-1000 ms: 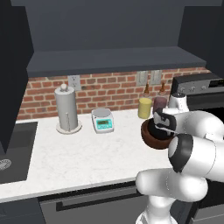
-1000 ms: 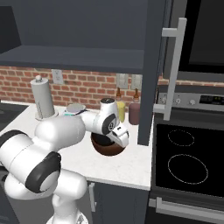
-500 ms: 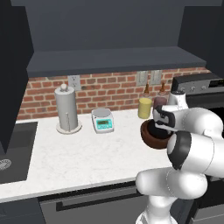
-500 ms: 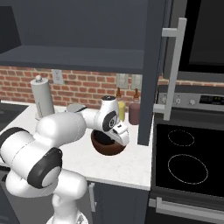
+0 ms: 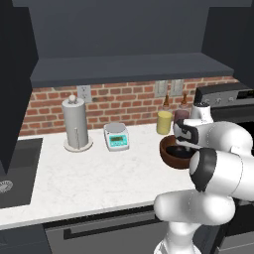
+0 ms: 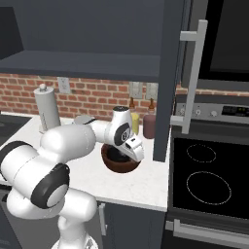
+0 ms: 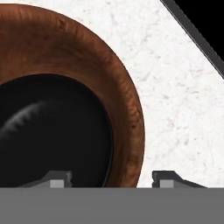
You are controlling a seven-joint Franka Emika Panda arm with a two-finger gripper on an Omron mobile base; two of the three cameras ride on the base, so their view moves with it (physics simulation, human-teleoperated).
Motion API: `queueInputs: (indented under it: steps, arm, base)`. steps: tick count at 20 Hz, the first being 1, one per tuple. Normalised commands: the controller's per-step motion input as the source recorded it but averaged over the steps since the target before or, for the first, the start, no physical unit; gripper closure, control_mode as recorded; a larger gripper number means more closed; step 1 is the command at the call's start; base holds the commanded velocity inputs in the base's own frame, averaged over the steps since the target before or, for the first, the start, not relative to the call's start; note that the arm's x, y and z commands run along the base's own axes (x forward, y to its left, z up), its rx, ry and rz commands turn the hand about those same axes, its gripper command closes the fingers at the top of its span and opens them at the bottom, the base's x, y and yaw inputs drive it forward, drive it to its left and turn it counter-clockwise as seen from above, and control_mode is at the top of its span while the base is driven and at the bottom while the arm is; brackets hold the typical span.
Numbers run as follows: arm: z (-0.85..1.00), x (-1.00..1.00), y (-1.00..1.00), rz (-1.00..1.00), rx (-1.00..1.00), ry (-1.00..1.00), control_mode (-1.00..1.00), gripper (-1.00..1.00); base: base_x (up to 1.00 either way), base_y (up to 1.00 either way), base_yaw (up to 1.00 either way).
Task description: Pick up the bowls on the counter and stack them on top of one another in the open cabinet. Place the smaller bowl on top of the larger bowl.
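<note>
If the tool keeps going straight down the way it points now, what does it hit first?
Most likely the brown bowl's rim: the tool is open, one fingertip over the black bowl nested inside, the other over the counter. Depth is unclear, so a fingertip might touch first.

Far to the left of the pincer, a grey paper towel holder [image 5: 76,126] stands upright by the brick wall [image 5: 124,104], and a small kitchen scale [image 5: 116,137] sits nearer. Just behind the pincer stand a yellow jar [image 5: 164,122] and a maroon jar [image 6: 149,126]. A sink [image 5: 17,173] lies farthest left. To the right is the black stove [image 6: 206,180].
</note>
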Motion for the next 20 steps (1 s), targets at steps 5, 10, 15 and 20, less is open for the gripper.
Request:
queueInputs:
  steps: [5, 10, 15, 20]
  arm:
    - [0.00, 0.00, 0.00, 0.00, 0.00, 0.00, -1.00, -1.00]
    - [0.23, -0.01, 0.00, 0.00, -0.01, 0.00, -1.00, -1.00]
    - [0.30, 0.04, -0.11, 0.00, 0.00, 0.01, -1.00, -1.00]
    - [-0.13, 0.42, -0.44, 0.06, 0.00, 0.08, -1.00, -1.00]
  base:
    - [0.00, 0.00, 0.00]
    - [0.00, 0.00, 0.00]
    - [0.00, 0.00, 0.00]
    - [0.00, 0.00, 0.00]
